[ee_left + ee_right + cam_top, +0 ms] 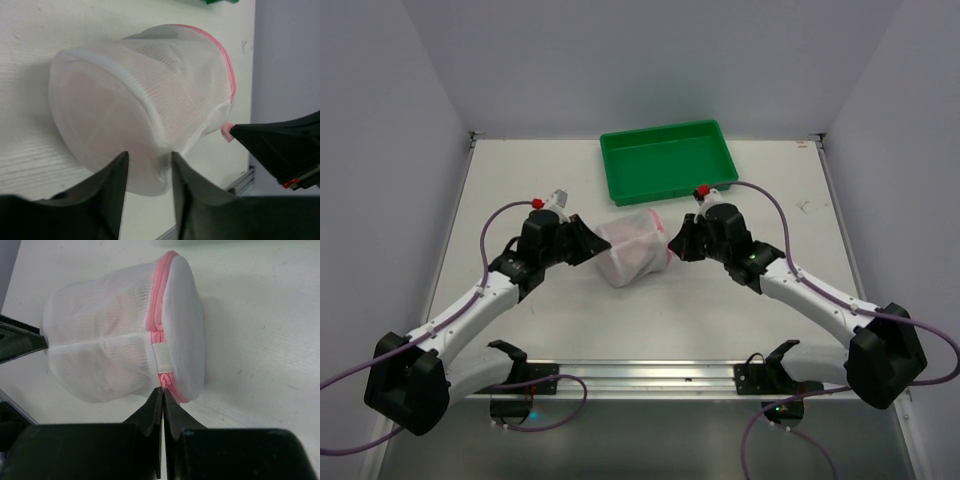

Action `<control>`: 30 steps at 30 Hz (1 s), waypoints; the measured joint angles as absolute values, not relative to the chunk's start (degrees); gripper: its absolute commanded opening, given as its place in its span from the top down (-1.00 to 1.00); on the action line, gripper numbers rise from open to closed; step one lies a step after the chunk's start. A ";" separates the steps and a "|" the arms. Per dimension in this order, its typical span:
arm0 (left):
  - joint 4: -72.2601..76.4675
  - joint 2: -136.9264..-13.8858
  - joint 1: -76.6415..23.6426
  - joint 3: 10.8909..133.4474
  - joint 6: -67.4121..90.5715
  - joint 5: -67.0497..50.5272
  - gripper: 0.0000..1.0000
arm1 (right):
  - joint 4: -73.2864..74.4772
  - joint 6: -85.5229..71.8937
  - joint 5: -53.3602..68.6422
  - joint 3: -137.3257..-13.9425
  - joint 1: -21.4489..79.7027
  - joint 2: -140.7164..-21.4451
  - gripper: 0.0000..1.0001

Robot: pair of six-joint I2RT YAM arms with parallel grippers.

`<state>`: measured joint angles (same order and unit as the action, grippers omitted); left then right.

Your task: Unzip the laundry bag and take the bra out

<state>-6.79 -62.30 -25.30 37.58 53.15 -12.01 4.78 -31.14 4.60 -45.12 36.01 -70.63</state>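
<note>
The laundry bag (632, 248), white mesh with pink zipper trim, lies on its side mid-table between both arms. My left gripper (595, 245) is opening at the bag's left side. In the left wrist view the jaws (148, 160) stand narrow with no fold of the bag (140, 100) pinched between them. My right gripper (672, 245) is at the bag's right side. In the right wrist view it (163, 390) is shut on the pink zipper pull (163, 380) at the pink zipper line of the bag (100, 340). The bra is hidden; only a pinkish tint shows through the mesh.
A green rectangular tray (668, 160) stands just behind the bag at the table's back. A metal rail (640, 375) runs along the near edge between the arm bases. White walls enclose the table on left, right and back.
</note>
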 measured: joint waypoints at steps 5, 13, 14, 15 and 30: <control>-7.01 -62.48 -23.83 38.44 53.19 -12.51 -0.51 | 8.56 -22.65 0.10 -51.62 36.05 -70.39 1.00; -7.16 -64.49 -23.24 45.93 52.75 -12.64 -0.32 | 7.90 -6.66 -6.87 -61.49 37.10 -71.31 1.00; -7.16 -64.51 -23.22 46.19 52.73 -12.64 -0.31 | 7.55 -4.69 -7.42 -61.67 37.67 -71.70 1.00; -7.11 -64.49 -23.20 46.26 52.75 -12.64 -0.31 | 7.27 -2.90 -7.90 -61.73 38.35 -72.25 1.00; 4.01 -67.13 -24.67 33.32 63.53 -18.26 -0.41 | 1.89 -7.40 -8.08 -48.73 49.10 -78.08 1.00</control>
<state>4.01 -67.13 -24.67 33.32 63.53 -18.26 1.89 -7.40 -8.08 -48.73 49.10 -78.08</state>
